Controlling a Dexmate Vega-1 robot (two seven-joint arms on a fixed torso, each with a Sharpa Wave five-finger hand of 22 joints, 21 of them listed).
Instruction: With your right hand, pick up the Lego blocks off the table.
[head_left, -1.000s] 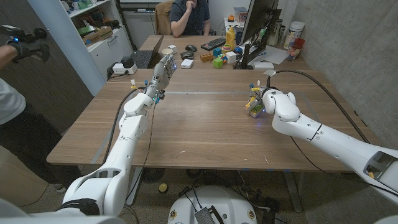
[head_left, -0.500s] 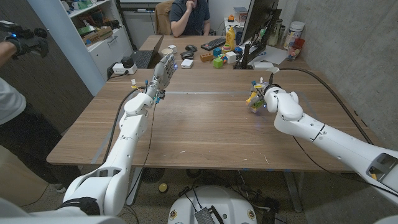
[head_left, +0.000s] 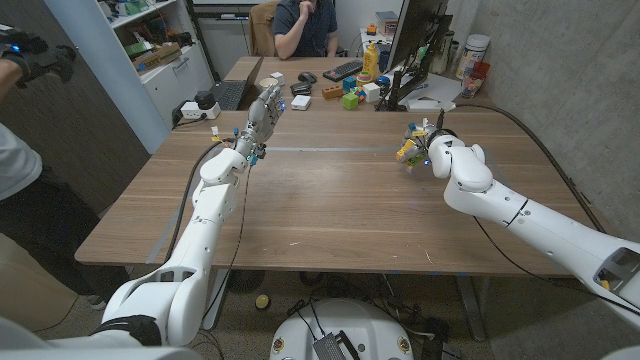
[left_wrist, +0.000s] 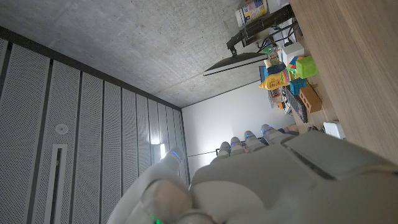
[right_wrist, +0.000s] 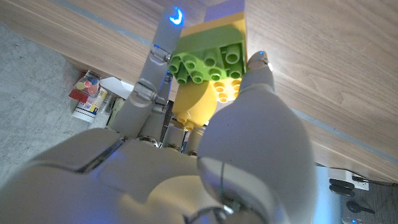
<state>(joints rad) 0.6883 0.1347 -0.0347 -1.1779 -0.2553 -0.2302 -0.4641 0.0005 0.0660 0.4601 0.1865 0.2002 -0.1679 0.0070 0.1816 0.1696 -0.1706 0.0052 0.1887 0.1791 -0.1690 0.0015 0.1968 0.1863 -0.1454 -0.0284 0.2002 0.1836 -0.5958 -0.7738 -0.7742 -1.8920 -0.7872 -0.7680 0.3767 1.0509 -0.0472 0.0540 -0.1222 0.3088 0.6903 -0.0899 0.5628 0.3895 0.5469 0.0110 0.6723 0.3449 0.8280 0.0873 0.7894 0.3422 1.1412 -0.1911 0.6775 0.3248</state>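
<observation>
We note that over the last second the right hand (head_left: 432, 150) has moved away from the robot and toward the far side of the table (head_left: 330, 215), taking the Lego blocks (head_left: 408, 152) with it. We judge the pick to be done and the carry under way; whether the blocks are fully clear of the table is hard to tell from the head view, though it appears so.

In the right wrist view the blocks (right_wrist: 208, 71) sit between fingers (right_wrist: 158, 59) on one side and the thumb on the other, green piece over yellow, held firmly.

The left hand (head_left: 265, 112) is raised over the table's far left, fingers straight and holding nothing, unchanged from before.
</observation>
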